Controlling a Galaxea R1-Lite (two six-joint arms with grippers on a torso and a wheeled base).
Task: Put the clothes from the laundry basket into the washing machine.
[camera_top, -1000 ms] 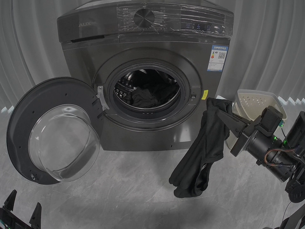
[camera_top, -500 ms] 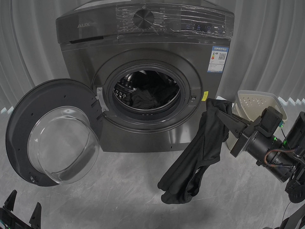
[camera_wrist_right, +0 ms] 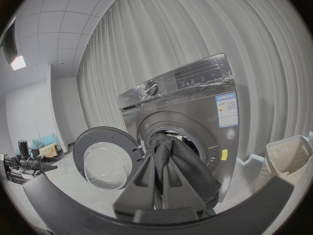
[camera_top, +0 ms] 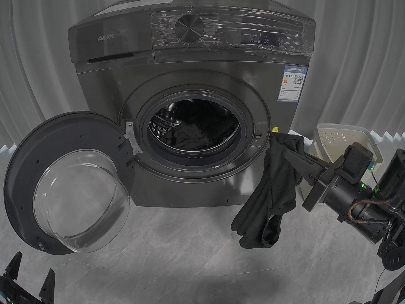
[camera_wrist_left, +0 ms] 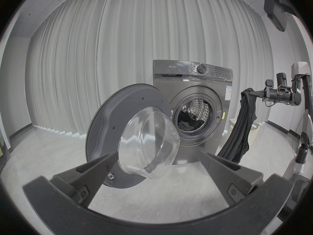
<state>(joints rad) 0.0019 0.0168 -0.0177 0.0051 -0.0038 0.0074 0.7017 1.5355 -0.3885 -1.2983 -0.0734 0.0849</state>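
Observation:
The grey washing machine (camera_top: pixel 190 64) stands ahead with its round door (camera_top: pixel 67 182) swung open to the left. Dark clothes (camera_top: pixel 190 136) lie inside the drum. My right gripper (camera_top: pixel 291 153) is shut on a black garment (camera_top: pixel 270 191), which hangs down to the right of the drum opening, in front of the machine's lower right corner. The same garment (camera_wrist_right: pixel 182 160) drapes over the shut fingers in the right wrist view. The beige laundry basket (camera_top: pixel 341 138) stands on the floor right of the machine, behind my right arm. My left gripper (camera_top: pixel 29 275) is open, low at the near left.
Pleated white curtains (camera_top: pixel 358 64) run behind the machine. The open door juts out over the grey floor (camera_top: pixel 168 241) on the left. Free floor lies in front of the machine.
The camera has come closer to the machine. The hanging garment swung left and then back, and its lower end now sits higher off the floor. The left gripper has kept still.

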